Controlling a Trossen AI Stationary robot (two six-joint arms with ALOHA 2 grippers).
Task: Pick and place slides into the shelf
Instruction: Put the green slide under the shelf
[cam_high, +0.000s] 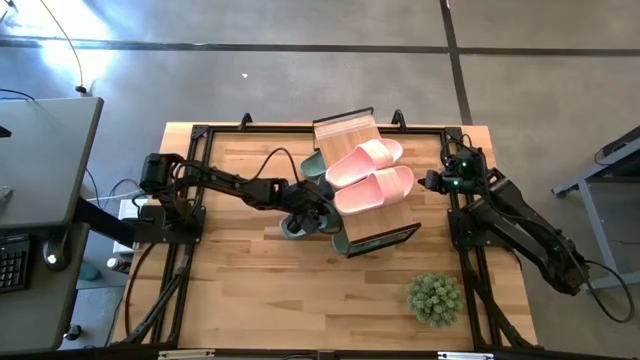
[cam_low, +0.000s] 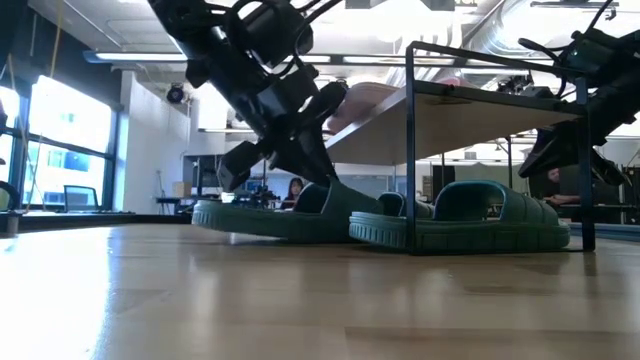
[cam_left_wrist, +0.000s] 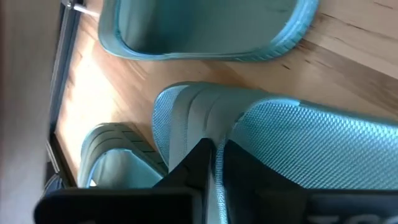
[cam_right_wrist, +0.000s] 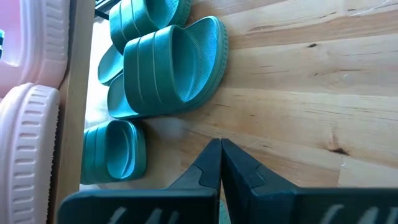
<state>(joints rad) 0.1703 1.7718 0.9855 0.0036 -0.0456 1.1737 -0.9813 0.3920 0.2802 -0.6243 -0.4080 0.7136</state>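
We've got the pink pair of slides (cam_high: 368, 175) sitting side by side on top of the shelf (cam_high: 345, 128), which stands near the middle of the counter (cam_high: 260, 290), toward its far edge. Under the shelf's wooden top we see green slides: one (cam_low: 470, 220) lies flat inside the black frame in the low view, and the right wrist view shows a couple more (cam_right_wrist: 168, 62) tucked alongside it on the counter.

Another green slide (cam_low: 280, 215) sits just outside the shelf's left side, half in, sole on the counter. The left gripper (cam_high: 312, 208) is right on it; in the left wrist view its jaws are pressed together at the ribbed strap (cam_left_wrist: 205, 118) of this slide, tips touching it. We can't tell if any strap is pinched between them.

The right gripper (cam_high: 432, 181) hangs just beside the shelf's right side, w/ jaws together and nothing in them, per the right wrist view.

A small potted plant (cam_high: 435, 297) stands near the counter's front right corner, well apart from the shelf.
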